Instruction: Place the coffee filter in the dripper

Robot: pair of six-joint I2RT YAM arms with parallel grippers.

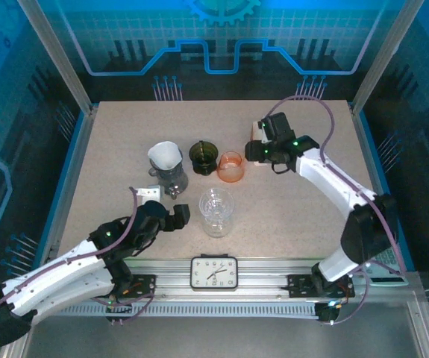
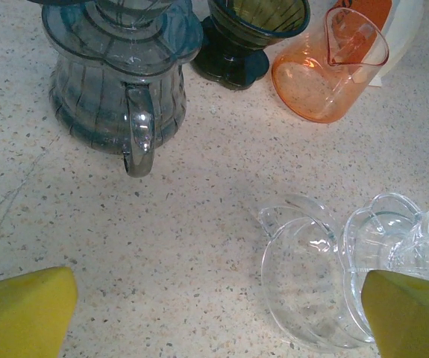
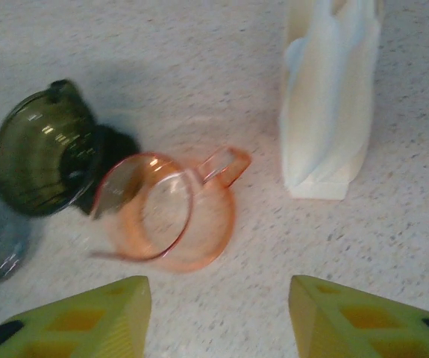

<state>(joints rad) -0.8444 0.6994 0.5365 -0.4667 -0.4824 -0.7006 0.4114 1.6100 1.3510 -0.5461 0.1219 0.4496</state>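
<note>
**Half-open right gripper close to a light filter stack and loose glassware**

The right gripper [image 3: 218, 291] has its fingers about half open and holds nothing. It points at the bare table [image 3: 393, 224] between the orange glass pitcher [image 3: 171, 215] and the white stack of folded paper filters [image 3: 330, 97], which stands upright just beyond. The top view shows a white filter cone [image 1: 165, 154] sitting in the mouth of the grey glass dripper [image 1: 171, 173], well above its rim. Whether it is fully seated cannot be told.

If another filter is wanted, the stack looks light and tall. A finger arriving off-line would likely tip it or pinch several sheets at once. The orange glass pitcher and the dark green dripper [image 3: 39, 153] are just beside the path toward the grey dripper, so a low sweep could knock them.

The left gripper [image 2: 220, 283] stands open and empty. The clear glass dripper [image 2: 318, 272] lies right by its right-hand finger, and closing or swinging there could push the glass across the table.
</note>
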